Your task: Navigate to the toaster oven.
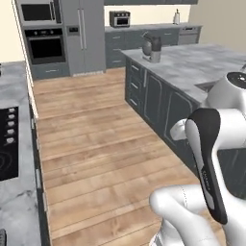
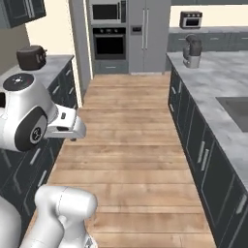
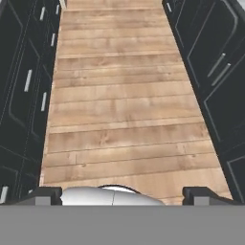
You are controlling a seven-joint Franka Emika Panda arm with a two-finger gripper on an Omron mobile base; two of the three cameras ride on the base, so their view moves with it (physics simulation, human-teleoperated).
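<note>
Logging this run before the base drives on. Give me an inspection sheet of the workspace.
Surface: wood plank floor, a bare aisle between dark cabinet rows.
Job's things: toaster oven on the far back counter, right of the fridge; door shut, far from the base.
Clutter: coffee machine on the island's far end; a dark appliance on the left counter.
End effector: end effector pointing down the aisle, fingertips wide apart, holding nothing.
Cables: nothing seen.
Surroundings: wall oven with microwave above it, left of the fridge; cooktop at left; sink in the island.
</note>
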